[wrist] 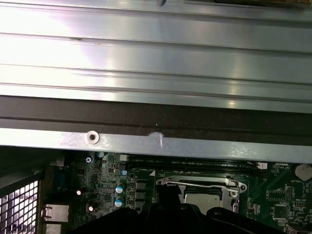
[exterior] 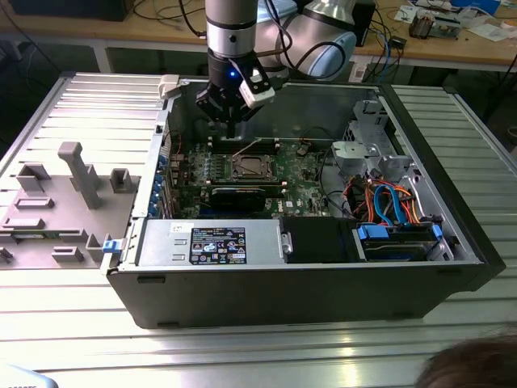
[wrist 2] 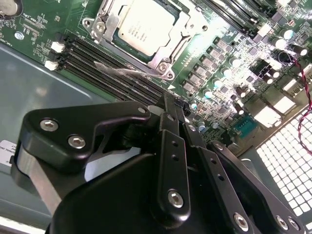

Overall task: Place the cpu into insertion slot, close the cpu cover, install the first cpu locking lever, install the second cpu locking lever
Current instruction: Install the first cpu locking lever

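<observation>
Quick status from my end. Starting at the exterior view's left, the grey plastic fixture [exterior: 69, 182] sits on the slatted counter [exterior: 242, 356] beside the open case [exterior: 283, 299], well apart from the action.

Moving in, the claw [exterior: 232, 128] hangs over the green board near the case's far wall, just beyond the insertion slot [exterior: 245, 167]. In the second wrist view its fingers [wrist 2: 170, 141] look pressed together with nothing between them.

The cpu [wrist 2: 145, 27] is seated in the slot. The cpu cover [wrist 2: 111, 30] looks folded down around it, with the dull silver top showing through the window. So I'd call steps one and two done.

The levers are the open question. One thin silver lever [wrist 2: 127, 71] runs along the socket edge next to the memory slots [wrist 2: 97, 63]. To me it doesn't look tucked under its catch, but I can't tell for sure, so I'm counting both levers as left to do.

Over at the exterior view's right is the drive bay with its blue and orange cables [exterior: 388, 202], well apart from the claw.
</observation>
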Available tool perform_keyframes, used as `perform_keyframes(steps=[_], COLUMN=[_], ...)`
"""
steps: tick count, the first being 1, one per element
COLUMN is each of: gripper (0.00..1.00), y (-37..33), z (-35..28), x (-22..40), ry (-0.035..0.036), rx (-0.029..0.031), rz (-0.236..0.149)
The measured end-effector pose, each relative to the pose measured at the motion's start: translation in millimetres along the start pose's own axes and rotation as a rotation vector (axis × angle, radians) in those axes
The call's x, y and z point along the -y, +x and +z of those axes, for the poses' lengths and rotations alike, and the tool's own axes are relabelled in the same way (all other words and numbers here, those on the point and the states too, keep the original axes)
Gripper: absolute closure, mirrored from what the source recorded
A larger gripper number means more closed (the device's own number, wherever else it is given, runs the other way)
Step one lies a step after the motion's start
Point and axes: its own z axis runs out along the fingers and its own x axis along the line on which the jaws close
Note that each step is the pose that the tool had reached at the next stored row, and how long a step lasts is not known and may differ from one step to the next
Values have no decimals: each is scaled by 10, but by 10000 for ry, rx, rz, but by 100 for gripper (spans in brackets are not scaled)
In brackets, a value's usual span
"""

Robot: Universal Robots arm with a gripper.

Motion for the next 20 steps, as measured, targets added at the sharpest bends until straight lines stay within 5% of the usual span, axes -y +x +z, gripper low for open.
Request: perform_keyframes(steps=[18, 20], gripper=[89, 89], y=[-37, -53], z=[16, 69], x=[2, 5], ry=[-2, -1], rx=[2, -16], rz=[-1, -1])
